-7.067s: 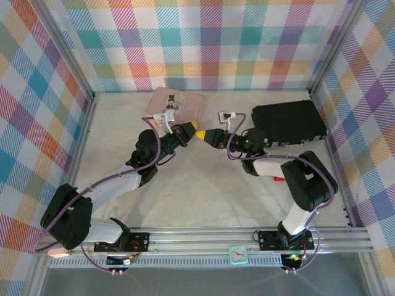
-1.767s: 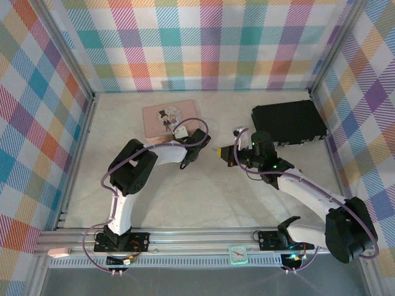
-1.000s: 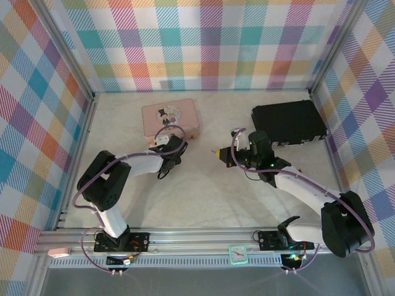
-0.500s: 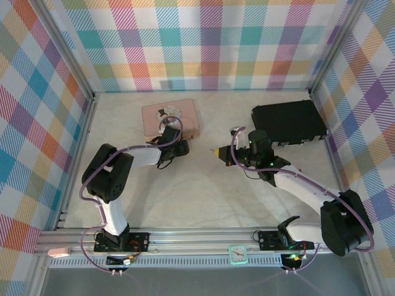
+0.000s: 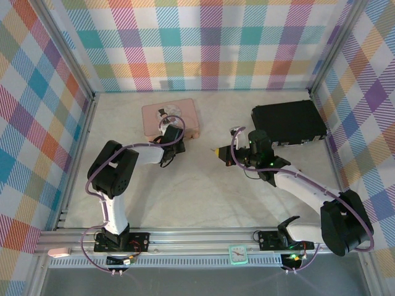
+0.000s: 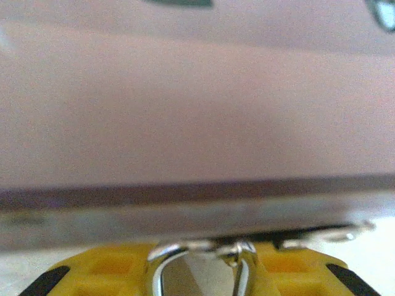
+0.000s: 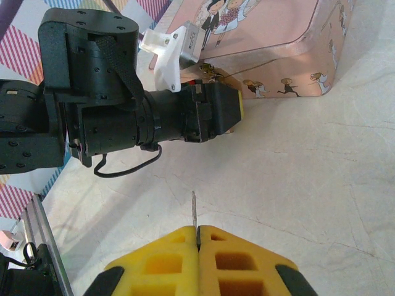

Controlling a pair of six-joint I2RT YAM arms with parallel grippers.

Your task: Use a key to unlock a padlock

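At edge of pink tin (image 7: 278, 37), left end effector (image 7: 236, 110), open table (image 5: 203, 185) alongside

This looks like a robot lab booth: a pale table (image 5: 203, 197) boxed in by checked cloth walls (image 5: 203, 43), a metal rail (image 5: 203, 237) in front (small clock (image 5: 238, 253) stuck on it), a left arm (image 5: 114, 176) and right arm (image 5: 302, 188) bolted there.

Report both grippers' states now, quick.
Left gripper: jaws around the padlock shackle; whether they grip it cannot be told.
Right gripper: shut on the key.
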